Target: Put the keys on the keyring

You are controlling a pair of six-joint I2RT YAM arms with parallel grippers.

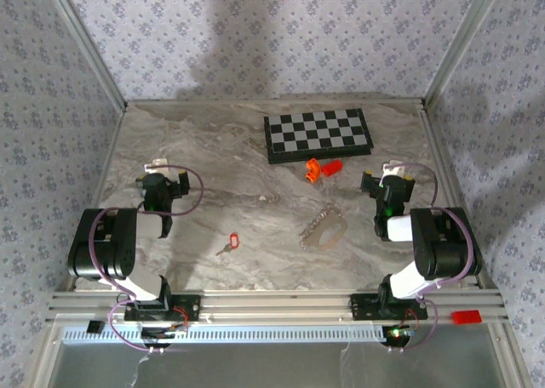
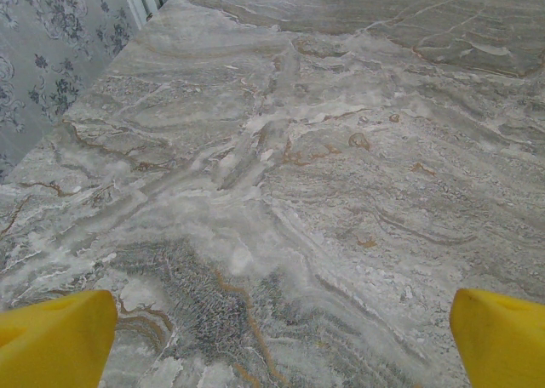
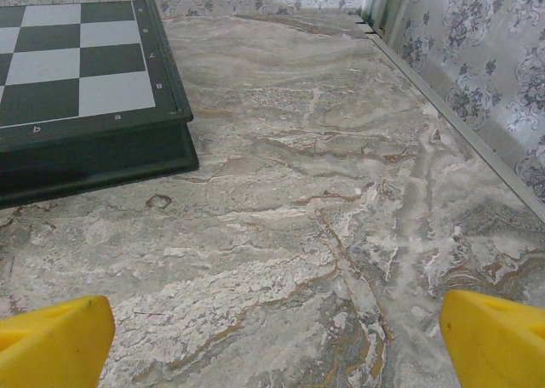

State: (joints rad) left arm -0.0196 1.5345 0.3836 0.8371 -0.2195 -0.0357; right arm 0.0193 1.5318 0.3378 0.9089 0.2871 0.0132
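Note:
A small silver key with a red tag (image 1: 228, 242) lies flat on the marble table, near the front, between the two arms. The pale beige keyring (image 1: 326, 231) with its beaded chain lies to the right of the key. My left gripper (image 1: 163, 174) hangs over the left side of the table, open, its yellow fingertips (image 2: 55, 337) wide apart over bare marble. My right gripper (image 1: 384, 177) is over the right side, behind and to the right of the keyring, open as well, its yellow fingertips (image 3: 51, 337) spread with nothing between them.
A black-and-white chessboard (image 1: 317, 134) sits at the back centre, its near corner (image 3: 94, 107) ahead and left of my right gripper. Orange plastic pieces (image 1: 322, 168) lie just in front of it. Patterned walls close in the table on the left, right and back.

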